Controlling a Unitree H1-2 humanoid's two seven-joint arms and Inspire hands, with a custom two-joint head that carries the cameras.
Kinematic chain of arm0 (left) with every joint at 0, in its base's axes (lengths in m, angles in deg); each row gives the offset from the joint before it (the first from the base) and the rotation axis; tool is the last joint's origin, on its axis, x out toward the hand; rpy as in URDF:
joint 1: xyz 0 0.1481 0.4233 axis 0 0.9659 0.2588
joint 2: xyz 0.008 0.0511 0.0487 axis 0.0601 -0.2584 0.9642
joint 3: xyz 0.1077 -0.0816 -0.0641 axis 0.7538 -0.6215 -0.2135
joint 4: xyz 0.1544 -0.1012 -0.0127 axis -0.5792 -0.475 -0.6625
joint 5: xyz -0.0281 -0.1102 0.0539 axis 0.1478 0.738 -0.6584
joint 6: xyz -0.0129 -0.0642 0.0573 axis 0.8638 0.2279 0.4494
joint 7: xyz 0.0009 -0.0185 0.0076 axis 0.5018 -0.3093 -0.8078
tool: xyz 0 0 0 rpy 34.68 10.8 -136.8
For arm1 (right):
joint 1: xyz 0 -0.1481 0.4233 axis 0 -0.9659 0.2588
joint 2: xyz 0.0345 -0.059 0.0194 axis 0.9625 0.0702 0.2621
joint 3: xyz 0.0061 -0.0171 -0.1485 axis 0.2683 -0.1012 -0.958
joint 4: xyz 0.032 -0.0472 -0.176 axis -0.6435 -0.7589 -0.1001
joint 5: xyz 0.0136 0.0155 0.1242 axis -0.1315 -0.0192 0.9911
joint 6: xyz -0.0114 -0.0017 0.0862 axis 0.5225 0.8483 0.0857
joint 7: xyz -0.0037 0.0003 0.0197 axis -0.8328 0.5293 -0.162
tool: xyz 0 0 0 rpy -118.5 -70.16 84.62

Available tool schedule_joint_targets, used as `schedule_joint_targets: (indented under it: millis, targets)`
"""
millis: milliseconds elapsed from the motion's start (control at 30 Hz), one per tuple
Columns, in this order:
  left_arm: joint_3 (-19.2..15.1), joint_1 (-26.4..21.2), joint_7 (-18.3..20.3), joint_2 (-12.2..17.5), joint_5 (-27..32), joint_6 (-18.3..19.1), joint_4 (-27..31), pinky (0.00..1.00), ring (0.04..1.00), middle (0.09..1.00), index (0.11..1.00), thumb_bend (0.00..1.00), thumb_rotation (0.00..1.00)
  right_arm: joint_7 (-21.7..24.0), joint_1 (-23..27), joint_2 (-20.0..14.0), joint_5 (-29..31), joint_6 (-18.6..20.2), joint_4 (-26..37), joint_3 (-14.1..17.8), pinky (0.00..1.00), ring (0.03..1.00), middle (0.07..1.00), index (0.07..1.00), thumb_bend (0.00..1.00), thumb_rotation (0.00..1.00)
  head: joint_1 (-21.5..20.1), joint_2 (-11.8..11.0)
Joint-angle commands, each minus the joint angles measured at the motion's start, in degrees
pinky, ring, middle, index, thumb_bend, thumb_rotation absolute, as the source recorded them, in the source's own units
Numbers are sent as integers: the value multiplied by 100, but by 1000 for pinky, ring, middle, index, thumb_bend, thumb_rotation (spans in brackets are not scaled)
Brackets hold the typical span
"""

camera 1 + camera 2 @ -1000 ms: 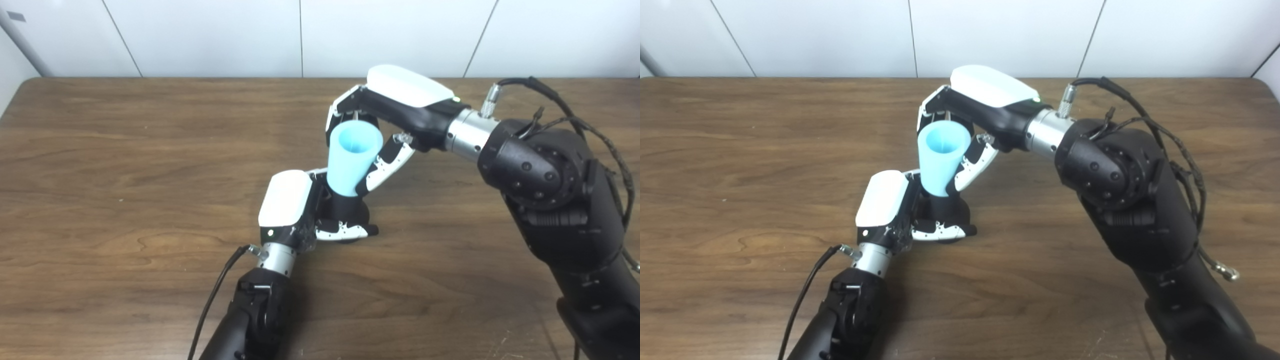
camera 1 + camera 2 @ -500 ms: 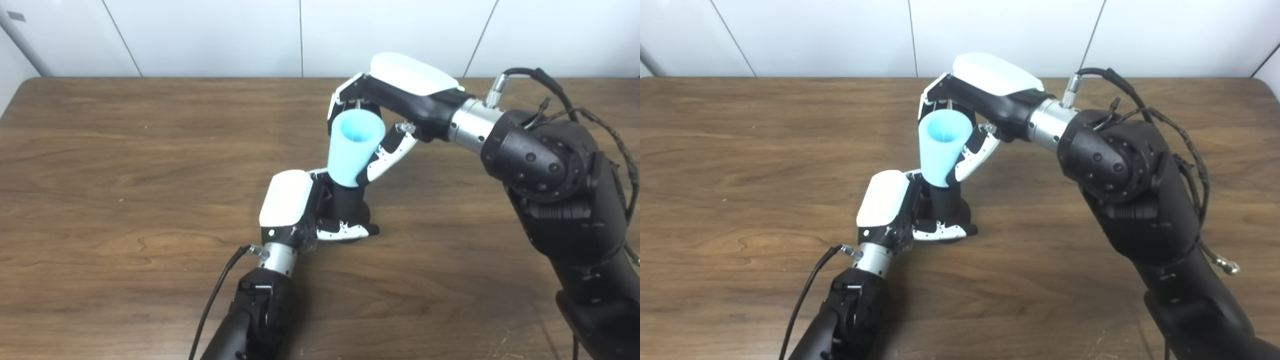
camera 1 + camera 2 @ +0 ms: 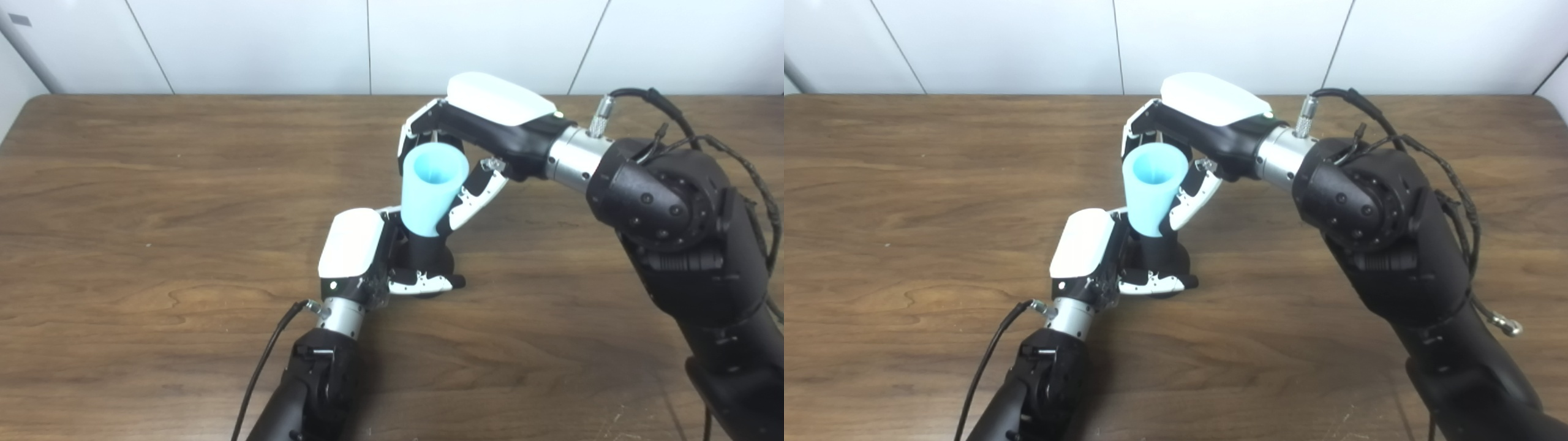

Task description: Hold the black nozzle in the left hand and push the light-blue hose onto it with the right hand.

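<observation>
Though tapered, light-blue hose [image 3: 431, 190] open-topped

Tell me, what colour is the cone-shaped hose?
Light blue; the cone-shaped hose shows best in the left eye view.

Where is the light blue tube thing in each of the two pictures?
Left eye view: the light-blue hose is a little right of the picture's middle, held upright in the right robot hand.
Right eye view: the same hose is just left of the middle.
Shared landmark: the black nozzle directly under the hose, gripped by the left robot hand.
</observation>
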Motion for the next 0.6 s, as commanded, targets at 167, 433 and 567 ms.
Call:
schedule_joint_targets:
  millis: [167,433,567]
  targets:
    - [95,200,343,-20,9,174,-158,475,536,531,466,518,0,-128,142,-82,-36,-164,87,12,361,375,505,517,515,0,-35,51]
    - [91,205,359,-14,19,175,-154,472,536,529,467,518,0,-199,157,-84,-35,-262,23,-9,362,377,505,508,516,0,-35,51]
    - [81,197,373,-12,26,179,-138,473,537,530,466,518,0,-180,182,-68,-67,-301,-1,-5,353,375,507,514,515,0,-33,63]
